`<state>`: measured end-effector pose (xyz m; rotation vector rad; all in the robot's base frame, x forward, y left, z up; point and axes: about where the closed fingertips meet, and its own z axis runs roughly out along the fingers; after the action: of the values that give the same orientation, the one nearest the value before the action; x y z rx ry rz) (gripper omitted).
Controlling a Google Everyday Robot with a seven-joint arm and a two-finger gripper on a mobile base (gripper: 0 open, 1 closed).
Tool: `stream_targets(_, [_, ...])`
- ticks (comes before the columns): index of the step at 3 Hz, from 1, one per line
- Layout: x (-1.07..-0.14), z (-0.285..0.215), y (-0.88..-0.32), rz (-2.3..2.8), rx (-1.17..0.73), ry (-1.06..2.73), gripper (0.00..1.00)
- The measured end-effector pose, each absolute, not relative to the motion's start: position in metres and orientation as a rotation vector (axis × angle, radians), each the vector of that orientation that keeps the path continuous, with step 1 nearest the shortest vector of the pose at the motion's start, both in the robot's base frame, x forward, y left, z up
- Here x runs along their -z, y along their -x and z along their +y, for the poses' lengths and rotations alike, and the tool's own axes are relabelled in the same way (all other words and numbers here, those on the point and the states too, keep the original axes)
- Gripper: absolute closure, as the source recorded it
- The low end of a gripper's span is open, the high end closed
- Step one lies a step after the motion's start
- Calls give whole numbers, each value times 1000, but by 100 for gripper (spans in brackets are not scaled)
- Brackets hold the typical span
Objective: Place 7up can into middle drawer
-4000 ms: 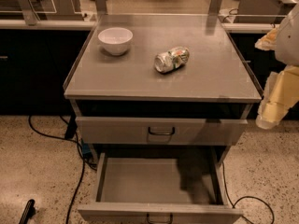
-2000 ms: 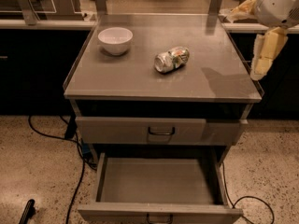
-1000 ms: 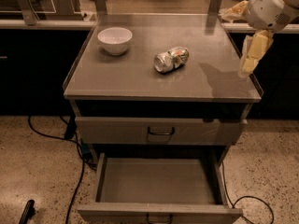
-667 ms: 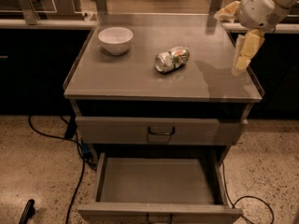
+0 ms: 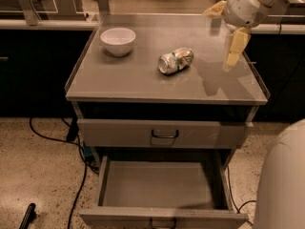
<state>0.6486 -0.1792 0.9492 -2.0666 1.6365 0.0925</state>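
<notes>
The 7up can (image 5: 176,60), dented silver with green print, lies on its side on the cabinet's top (image 5: 143,80), right of centre. The middle drawer (image 5: 159,185) is pulled out below and is empty inside; its dark handle shows at the bottom edge. My gripper (image 5: 234,51) hangs from the arm at the upper right, above the right part of the top, to the right of the can and apart from it.
A white bowl (image 5: 118,40) stands at the back left of the top. The upper drawer (image 5: 164,133) is pushed in. Cables (image 5: 76,166) lie on the floor at the left. A white part of the robot (image 5: 281,180) fills the bottom right corner.
The arm has come in from the right of the cabinet and swung left over the top, bringing the gripper closer to the can. The can, bowl and drawers have not moved.
</notes>
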Motion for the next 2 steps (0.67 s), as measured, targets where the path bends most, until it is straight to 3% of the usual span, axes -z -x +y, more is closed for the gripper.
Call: stream_targets(2, [-933,-132,-683,1493,-172,2115,0])
